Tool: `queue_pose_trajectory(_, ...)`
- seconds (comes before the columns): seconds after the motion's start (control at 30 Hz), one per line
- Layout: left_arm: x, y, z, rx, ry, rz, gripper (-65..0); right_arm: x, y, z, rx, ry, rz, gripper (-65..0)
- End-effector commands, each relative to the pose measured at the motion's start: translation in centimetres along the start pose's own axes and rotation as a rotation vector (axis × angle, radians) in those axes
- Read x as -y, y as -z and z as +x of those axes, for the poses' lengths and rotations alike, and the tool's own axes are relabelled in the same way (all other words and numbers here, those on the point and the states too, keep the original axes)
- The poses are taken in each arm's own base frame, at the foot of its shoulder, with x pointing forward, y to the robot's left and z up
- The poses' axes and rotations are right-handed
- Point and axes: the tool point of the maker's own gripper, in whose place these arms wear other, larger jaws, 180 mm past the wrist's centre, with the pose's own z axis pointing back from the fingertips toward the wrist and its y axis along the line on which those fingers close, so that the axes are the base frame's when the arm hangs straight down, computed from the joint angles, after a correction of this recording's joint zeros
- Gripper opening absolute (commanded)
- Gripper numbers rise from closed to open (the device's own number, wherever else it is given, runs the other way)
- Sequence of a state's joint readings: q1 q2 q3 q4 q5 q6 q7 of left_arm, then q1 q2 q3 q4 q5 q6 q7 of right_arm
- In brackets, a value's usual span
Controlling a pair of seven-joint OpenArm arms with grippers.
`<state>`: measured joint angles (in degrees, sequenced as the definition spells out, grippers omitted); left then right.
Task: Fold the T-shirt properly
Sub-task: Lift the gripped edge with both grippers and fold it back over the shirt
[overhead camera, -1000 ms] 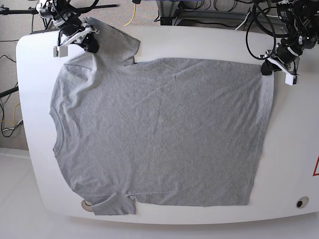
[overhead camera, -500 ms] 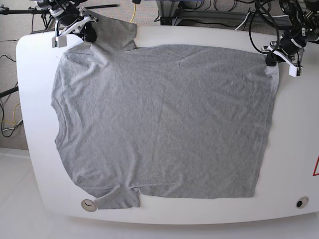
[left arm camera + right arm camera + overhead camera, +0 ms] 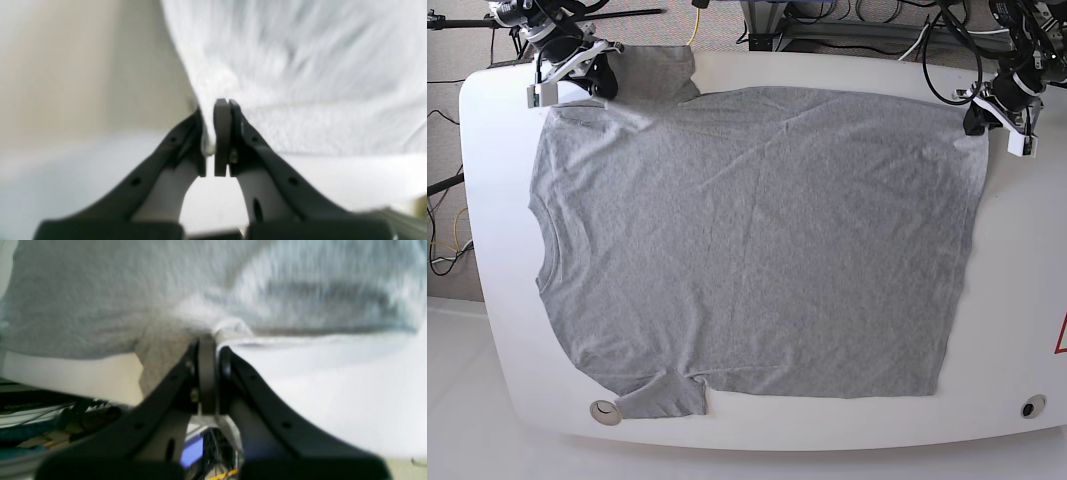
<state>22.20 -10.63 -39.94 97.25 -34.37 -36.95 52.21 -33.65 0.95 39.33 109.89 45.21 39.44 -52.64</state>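
the left gripper [image 3: 222, 133] has its jaws pressed together with a pinch of pale grey cloth caught between the pads, the fabric rising out of the fingertips and spreading away up and to the right. in the base view this left gripper [image 3: 987, 118] sits at the far right corner of the table, clamped on the hem corner of the t-shirt [image 3: 757, 240]. the right gripper [image 3: 210, 373] is likewise closed, its black fingers squeezed on a bunched fold of the same cloth just above the tips; the wrist picture is blurred, so the exact seam it grips cannot be told. from the base view the right gripper [image 3: 597, 75] is at the far left corner, holding the shirt where the shoulder meets the far sleeve. the t-shirt's far edge is held up off the white table [image 3: 1017, 300] by both grippers and the rest lies spread across it, neck toward the view's left edge, hem toward the right, with light creases running over the body. the near sleeve points off the bottom left, just beside a small round fitting [image 3: 605, 410] in the tabletop. another round fitting [image 3: 1031, 407] sits at the near right corner, well apart from the cloth. cables [image 3: 937, 45] hang behind the far edge.
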Motion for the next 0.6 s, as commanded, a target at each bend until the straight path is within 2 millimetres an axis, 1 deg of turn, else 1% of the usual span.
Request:
queue_pose_trajectory(0.0,0.6,-0.4,3.2,0.097,0.038,-0.009,-63.6,-0.5,-0.1,2.2,0.065,-0.040,0.019,-65.0)
queue_pose_trajectory(0.27,0.8,0.0,7.2,0.188,0.060,-0.008,-63.6,-0.7,0.8,5.2,0.124,-0.091,0.038,-65.0)
queue_pose_trajectory(0.4,1.0,0.1,8.5,0.219,0.066,-0.013,-63.6,-0.9,1.3,6.7,0.158,-0.106,0.047,-65.0)
queue_pose_trajectory(0.47,1.0,0.2,9.5,0.242,0.071,-0.014,-63.6,-1.1,1.5,7.5,0.171,-0.115,0.053,-65.0)
queue_pose_trajectory(0.57,0.8,0.3,10.4,0.253,0.081,0.001,-63.6,-1.2,2.0,8.4,0.170,-0.132,0.057,-65.0)
